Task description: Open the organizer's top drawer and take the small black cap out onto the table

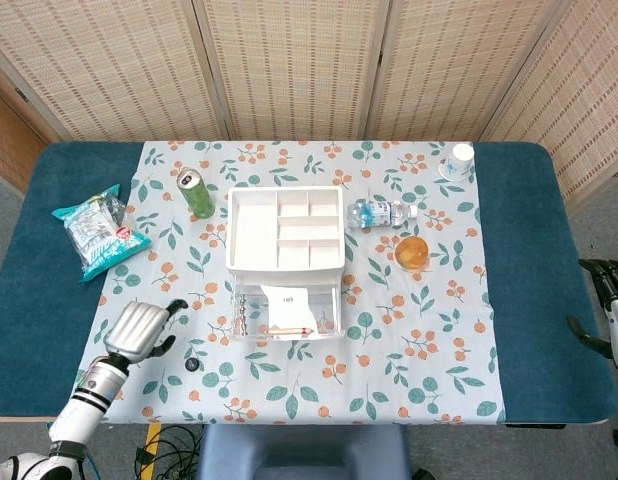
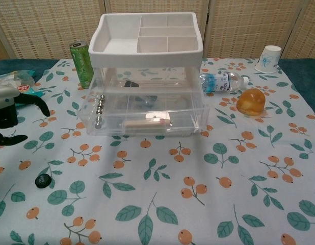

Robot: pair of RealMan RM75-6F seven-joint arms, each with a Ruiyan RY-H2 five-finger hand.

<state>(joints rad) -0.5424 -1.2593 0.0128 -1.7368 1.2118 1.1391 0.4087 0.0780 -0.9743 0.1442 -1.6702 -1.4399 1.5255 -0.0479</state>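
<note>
The small black cap point(image 1: 193, 366) point(image 2: 42, 180) lies on the tablecloth, left of and nearer than the organizer point(image 1: 285, 228) point(image 2: 146, 41). The organizer has a white divided top tray, and a clear drawer point(image 1: 287, 312) point(image 2: 145, 116) stands pulled out toward me with small items inside. My left hand point(image 1: 139, 328) point(image 2: 9, 112) hovers just left of and beyond the cap, fingers spread, holding nothing. My right hand point(image 1: 604, 300) shows only at the far right edge of the head view, off the table, fingers apart and empty.
A green can point(image 1: 197, 192) point(image 2: 82, 64) stands left of the organizer and a snack bag point(image 1: 97, 232) point(image 2: 15, 77) lies further left. A water bottle point(image 1: 382, 212) point(image 2: 224, 81), an orange lump point(image 1: 412, 252) point(image 2: 251, 101) and a paper cup point(image 1: 461, 158) point(image 2: 269, 57) sit to the right.
</note>
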